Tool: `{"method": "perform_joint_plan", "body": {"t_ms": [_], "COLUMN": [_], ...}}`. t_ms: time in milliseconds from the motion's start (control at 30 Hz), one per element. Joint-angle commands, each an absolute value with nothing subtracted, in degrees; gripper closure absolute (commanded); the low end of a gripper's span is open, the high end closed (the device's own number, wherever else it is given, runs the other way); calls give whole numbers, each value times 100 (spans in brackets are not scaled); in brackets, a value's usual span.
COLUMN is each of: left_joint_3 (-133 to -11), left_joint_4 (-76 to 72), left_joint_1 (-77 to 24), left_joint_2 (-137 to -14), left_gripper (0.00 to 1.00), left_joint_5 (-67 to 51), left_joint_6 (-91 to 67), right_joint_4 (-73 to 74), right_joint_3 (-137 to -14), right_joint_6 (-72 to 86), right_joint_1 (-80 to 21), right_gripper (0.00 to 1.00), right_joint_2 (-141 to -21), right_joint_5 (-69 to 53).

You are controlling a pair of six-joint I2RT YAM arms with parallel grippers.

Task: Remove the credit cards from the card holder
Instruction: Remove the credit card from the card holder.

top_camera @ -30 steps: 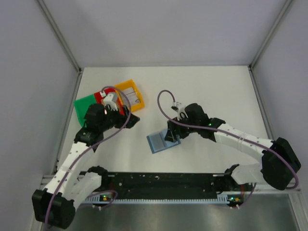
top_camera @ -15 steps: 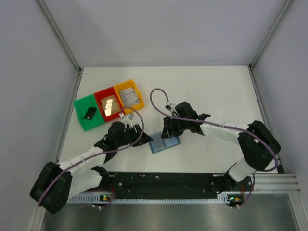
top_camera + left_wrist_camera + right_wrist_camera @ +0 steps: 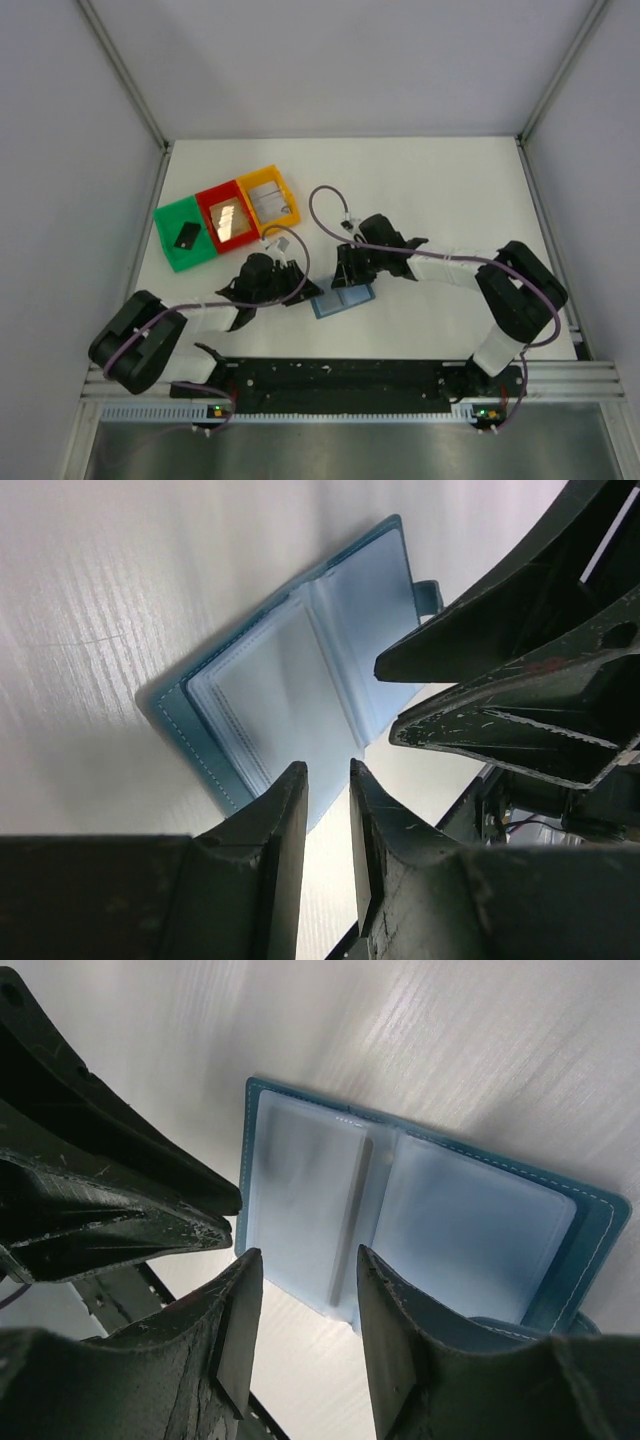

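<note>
The white table point(image 3: 430, 190) lies under me, closed in by plain grey walls point(image 3: 330, 60), with my two bases bolted at its near edge. The holder point(image 3: 340, 303) lies open and flat close to that near edge, about midway along it. Its pale grey-blue pockets point(image 3: 310, 1210) face up and the blue cover shows as a border round them. My left gripper point(image 3: 328, 772) sits low at the holder's left side. Its jaws are only a narrow slit apart, right at the edge of the cover, and I cannot tell whether they pinch that edge. My right gripper point(image 3: 306, 1252) reaches in from the holder's far side. Its jaws stand part-way apart over the pockets, with one pocket panel showing between them, and I cannot tell whether the fingertips touch the plastic. The two grippers are just beside each other, with the holder between them. The pockets look cloudy in both wrist views, so I cannot tell if a card sits inside. Three trays stand touching in a slanted row near the table's left edge, well apart from the holder. The green tray point(image 3: 170, 222) is nearest that edge and holds a small dark item point(image 3: 186, 237). The red tray point(image 3: 207, 197) in the middle holds a shiny card point(image 3: 230, 218). The yellow tray point(image 3: 262, 177) holds a pale card point(image 3: 270, 203).
</note>
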State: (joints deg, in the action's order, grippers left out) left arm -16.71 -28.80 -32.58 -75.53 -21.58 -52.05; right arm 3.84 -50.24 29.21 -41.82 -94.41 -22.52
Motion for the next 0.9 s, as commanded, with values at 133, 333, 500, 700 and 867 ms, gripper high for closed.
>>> {"method": "perform_joint_plan", "body": {"t_ms": [133,333,500,700,867], "left_joint_3": [-1784,-1811,-1416,-1239,-1204], "left_joint_4": [-3427,-4059,-4246,-2720,-1838], "left_joint_1": [-3410,-3454,-3402,-3314,-3270], "left_joint_2": [-8138,-8499,-7973,-6594,-5714], "left_gripper": [71,71,70,69,68], "left_joint_5": [-2092,-2276,-1864,-1039,-431], "left_joint_6": [-5264,-5554,-5801,-5511,-5195], "right_joint_4": [210,431,396,325,299], "right_joint_3": [-4939,-4905,-4904,-4983,-5089], "right_joint_6": [2480,1680,1205,730,493], "right_joint_1": [-4297,-4737,-5123,-5528,-5818], "right_gripper": [58,57,53,48,47], "right_joint_2": [-9492,-9185,-8983,-9017,-9237], "right_joint_5": [-2049,-1021,-256,237,404]}}
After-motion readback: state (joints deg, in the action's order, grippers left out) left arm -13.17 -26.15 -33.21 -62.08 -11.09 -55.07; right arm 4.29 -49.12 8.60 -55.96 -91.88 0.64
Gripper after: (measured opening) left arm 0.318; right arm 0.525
